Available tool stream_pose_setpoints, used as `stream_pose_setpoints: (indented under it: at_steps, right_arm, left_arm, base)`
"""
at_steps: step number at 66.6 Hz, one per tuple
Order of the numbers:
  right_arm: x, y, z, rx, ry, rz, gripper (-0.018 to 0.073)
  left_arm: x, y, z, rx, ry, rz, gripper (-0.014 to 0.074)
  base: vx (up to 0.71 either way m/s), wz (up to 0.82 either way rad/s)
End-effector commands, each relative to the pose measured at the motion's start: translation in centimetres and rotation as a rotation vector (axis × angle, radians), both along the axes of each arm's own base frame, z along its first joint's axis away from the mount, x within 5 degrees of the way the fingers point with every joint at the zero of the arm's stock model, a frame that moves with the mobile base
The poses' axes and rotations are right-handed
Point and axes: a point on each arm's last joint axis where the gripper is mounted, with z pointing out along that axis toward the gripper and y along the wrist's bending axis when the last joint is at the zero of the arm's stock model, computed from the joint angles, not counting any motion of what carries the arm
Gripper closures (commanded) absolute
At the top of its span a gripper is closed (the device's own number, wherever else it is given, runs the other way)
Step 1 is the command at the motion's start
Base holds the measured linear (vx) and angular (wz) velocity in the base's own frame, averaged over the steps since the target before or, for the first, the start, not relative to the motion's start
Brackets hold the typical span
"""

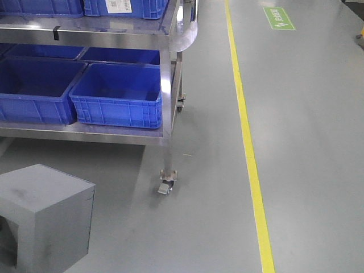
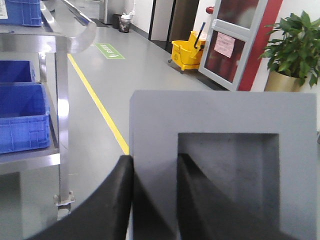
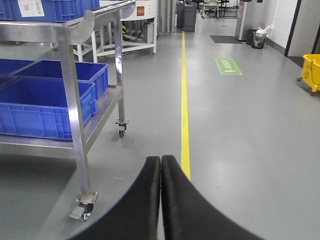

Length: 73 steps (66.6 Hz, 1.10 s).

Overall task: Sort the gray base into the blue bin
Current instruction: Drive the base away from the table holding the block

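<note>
Seen from my remote station: the left gripper [image 2: 155, 205] pinches the gray base [image 2: 225, 117]. One black finger lies against the block's outer side and the other sits inside its square recess, with the recess wall caught between them. The right gripper [image 3: 161, 200] hangs over the floor with its two fingers pressed flat together and nothing between them.

In the front view the gray base [image 1: 45, 210] fills the lower left corner. It is short of the steel cart [image 1: 166, 85] and apart from it; I cannot tell whether the base touches the floor.

The blue bin [image 1: 116, 111] sits on the cart's lower shelf at its right end, just beside the corner post, open side up. The other blue bins [image 1: 34, 96] stand to its left and behind it, and more bins [image 1: 125, 7] stand on the upper shelf. A caster [image 1: 166, 186] carries the near corner post.

To the right of the cart a yellow line [image 1: 250, 148] runs away across the gray floor. A green floor marking [image 1: 278, 18] lies on the far side of it, near the top of the view.

Farthest off, the left wrist view shows a yellow mop bucket [image 2: 189, 52] against the wall. Beside it is a red-framed door [image 2: 235, 40], and a potted plant [image 2: 295, 45] stands at the right edge.
</note>
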Motion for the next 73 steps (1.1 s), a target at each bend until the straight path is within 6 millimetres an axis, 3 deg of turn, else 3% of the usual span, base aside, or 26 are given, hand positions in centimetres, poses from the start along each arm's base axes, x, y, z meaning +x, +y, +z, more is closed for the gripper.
stream_pose_setpoints:
  at_steps: [1, 29, 73]
  right_arm:
    - [0.04, 0.02, 0.56, -0.021, -0.080, 0.003, 0.0564]
    - [0.04, 0.02, 0.56, -0.021, -0.080, 0.003, 0.0564]
    - [0.04, 0.02, 0.57, -0.021, -0.081, 0.003, 0.0564]
  left_arm:
    - [-0.05, -0.21, 1.85, -0.074, -0.100, -0.023, 0.0603]
    - [-0.05, -0.21, 1.85, -0.074, -0.100, -0.023, 0.0603]
    - [-0.05, -0.21, 1.85, -0.074, -0.100, -0.023, 0.0603]
  base:
    - [0.39, 0.07]
    - [0.35, 0.34]
    - [0.28, 0.93]
